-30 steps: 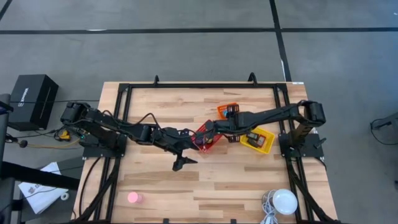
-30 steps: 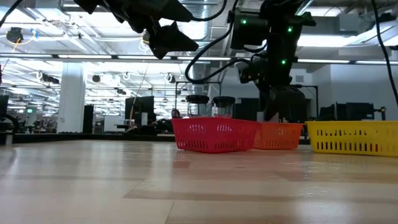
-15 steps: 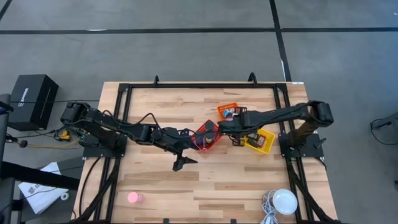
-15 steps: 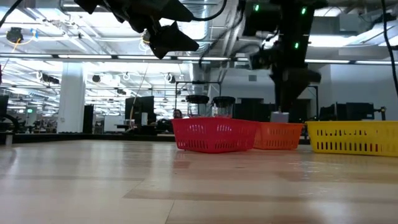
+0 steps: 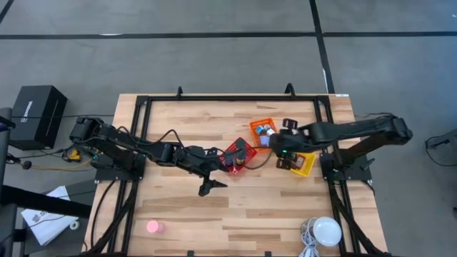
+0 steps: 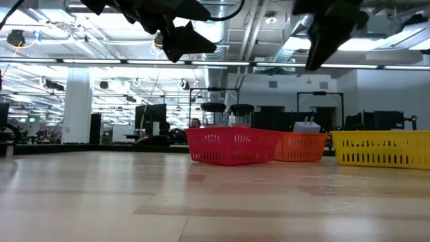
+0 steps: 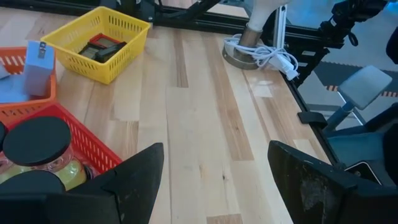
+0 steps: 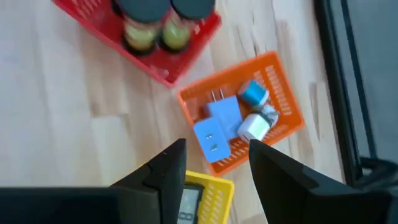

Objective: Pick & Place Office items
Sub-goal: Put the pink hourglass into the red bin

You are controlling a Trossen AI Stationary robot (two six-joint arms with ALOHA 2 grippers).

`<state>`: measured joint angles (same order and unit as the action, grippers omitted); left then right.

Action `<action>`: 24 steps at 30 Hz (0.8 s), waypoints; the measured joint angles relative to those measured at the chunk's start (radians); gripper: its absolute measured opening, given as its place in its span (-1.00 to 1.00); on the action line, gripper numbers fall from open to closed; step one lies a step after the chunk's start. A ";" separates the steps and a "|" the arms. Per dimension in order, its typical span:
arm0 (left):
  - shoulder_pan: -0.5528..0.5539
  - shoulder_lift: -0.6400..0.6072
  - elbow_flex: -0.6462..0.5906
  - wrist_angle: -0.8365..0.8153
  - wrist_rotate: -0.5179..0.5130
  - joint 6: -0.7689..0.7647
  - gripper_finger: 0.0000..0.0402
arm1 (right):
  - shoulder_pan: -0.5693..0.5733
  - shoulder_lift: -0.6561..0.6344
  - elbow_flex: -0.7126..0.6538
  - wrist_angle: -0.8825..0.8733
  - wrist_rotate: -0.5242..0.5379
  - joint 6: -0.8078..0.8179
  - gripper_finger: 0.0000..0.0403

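Blue blocks [image 8: 219,126] w/ silvery bits in orange basket [image 8: 287,102], partly hidden in low view, black-lid jars [image 8: 147,9] cut off in red basket [image 8: 163,68], right gripper [image 8: 211,165] above, fingers apart, empty, left gripper [image 7: 214,168] wide open, empty, lamp [image 7: 258,25] beyond.

Red basket [image 5: 230,158], orange basket [image 5: 257,126], yellow basket [image 5: 307,163] mid-table; white lamp [image 5: 328,230] at edge.

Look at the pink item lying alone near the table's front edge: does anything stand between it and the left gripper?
Nothing visible does. Bare table separates the pink item from the left gripper, which is open, beside the red basket.
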<state>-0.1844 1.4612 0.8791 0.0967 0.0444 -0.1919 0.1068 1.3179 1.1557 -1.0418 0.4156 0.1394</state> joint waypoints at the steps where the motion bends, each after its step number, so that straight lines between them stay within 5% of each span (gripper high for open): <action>1: 0.000 0.000 0.000 0.001 0.000 0.000 0.42 | 0.014 -0.027 0.000 0.000 0.000 0.000 -0.18; 10: 0.000 0.000 0.000 0.002 0.001 0.000 0.42 | 0.139 -0.297 -0.197 0.323 -0.034 -0.071 -0.17; 16: -0.013 0.000 0.000 0.002 0.002 -0.077 0.42 | 0.155 -0.449 -0.467 0.703 -0.238 -0.140 -0.20; 24: -0.090 -0.011 0.000 -0.008 0.016 -0.041 0.42 | 0.113 -0.491 -0.763 1.503 -0.599 -0.292 -0.20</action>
<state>-0.2748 1.4502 0.8791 0.0883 0.0603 -0.2330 0.2199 0.8264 0.3930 0.4614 -0.1834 -0.1524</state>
